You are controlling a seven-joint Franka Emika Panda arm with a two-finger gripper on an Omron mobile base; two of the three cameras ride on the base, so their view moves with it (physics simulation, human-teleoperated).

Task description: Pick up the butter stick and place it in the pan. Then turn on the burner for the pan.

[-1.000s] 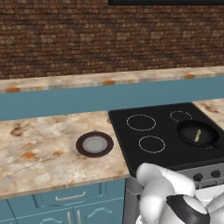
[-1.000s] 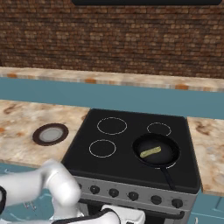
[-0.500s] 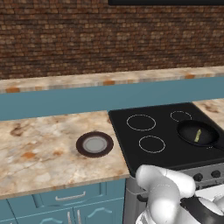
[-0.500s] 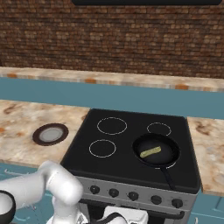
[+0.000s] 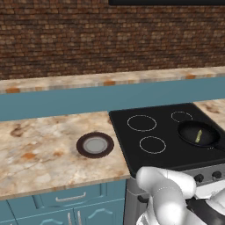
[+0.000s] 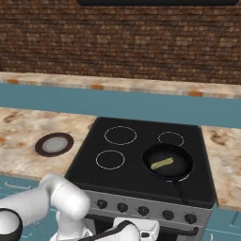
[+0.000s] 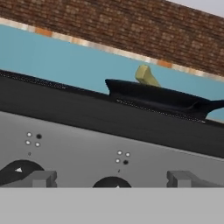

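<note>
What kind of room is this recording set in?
A rendered kitchen, by the look of it: a black cooktop with a row of knobs, a marbled counter over teal cabinets, and a brick wall behind.

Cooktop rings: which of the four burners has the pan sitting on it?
The front right one. The pan, with the butter stick lying in it, covers that ring; the other three rings on the cooktop are bare white circles.
</note>
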